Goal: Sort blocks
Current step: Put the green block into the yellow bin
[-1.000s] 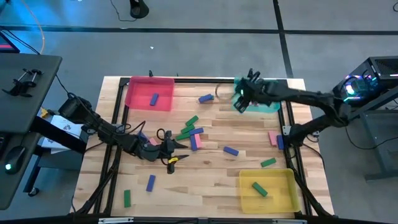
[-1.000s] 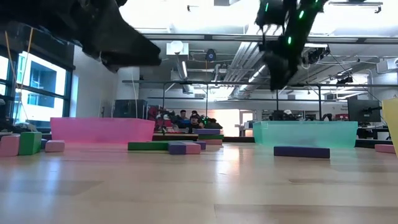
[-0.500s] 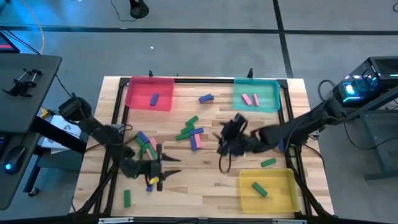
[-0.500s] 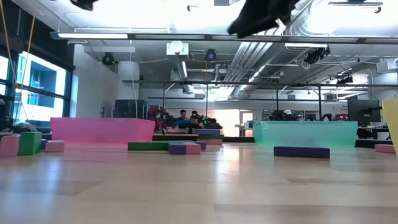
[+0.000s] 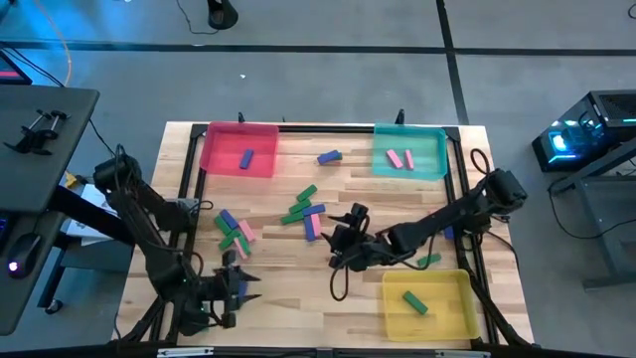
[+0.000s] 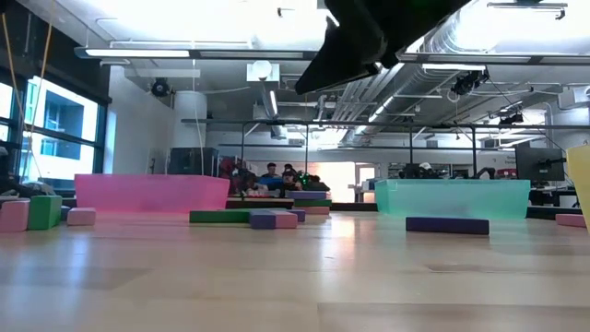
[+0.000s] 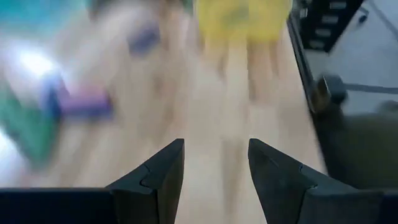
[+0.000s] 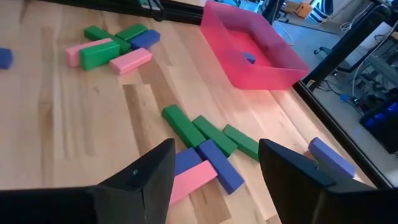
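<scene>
right gripper [image 5: 343,249] now off the teal tray [image 5: 438,165], spread, empty — central blocks [image 5: 306,211] just ahead | left gripper [image 5: 237,288] spread, empty, near table's front edge | sorted: four blocks in trays — most still loose

— What lies beyond the tabletop [image 6: 295,277]?
— An open hall: ceiling ducts [image 6: 387,92], strip lights [image 6: 194,53], windows [image 6: 55,120] at nine o'clock.
— And underneath?
— Grey floor [image 5: 318,70], taped lines.

no legible text, no labels, no brand marks, no numbers, no signs on any surface in any view
</scene>
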Available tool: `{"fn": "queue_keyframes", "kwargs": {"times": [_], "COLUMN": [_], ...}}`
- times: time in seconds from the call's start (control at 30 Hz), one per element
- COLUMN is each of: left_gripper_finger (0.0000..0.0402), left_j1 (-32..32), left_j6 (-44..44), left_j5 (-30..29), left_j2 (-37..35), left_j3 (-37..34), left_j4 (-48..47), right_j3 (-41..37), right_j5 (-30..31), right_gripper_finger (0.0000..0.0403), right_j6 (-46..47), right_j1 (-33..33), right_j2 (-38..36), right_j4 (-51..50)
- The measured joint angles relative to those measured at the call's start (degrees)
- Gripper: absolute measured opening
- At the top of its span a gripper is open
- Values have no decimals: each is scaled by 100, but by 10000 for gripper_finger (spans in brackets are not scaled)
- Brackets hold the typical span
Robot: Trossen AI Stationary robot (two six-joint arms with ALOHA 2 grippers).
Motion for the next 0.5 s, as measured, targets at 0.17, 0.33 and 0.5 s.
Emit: {"fn": "queue_keyframes", "kwargs": {"times": [0.17,0.33,0.5], "left_gripper_finger": [168,168,168], "left_j1": [2,0,0], "left_j6": [-2764,-4869,-5462], "left_j5": [1641,2640,2918], "left_j2": [95,522,1004], "left_j3": [12,10,10], "left_j4": [-1115,-1629,-1795], "right_j3": [0,0,0], "right_j5": [2,-1,-38], "right_gripper_finger": [216,216,216], "right_j6": [-430,-506,-646], "right_j1": [-100,-190,-213], "right_j2": [0,0,0], "right_j4": [161,183,179]}}
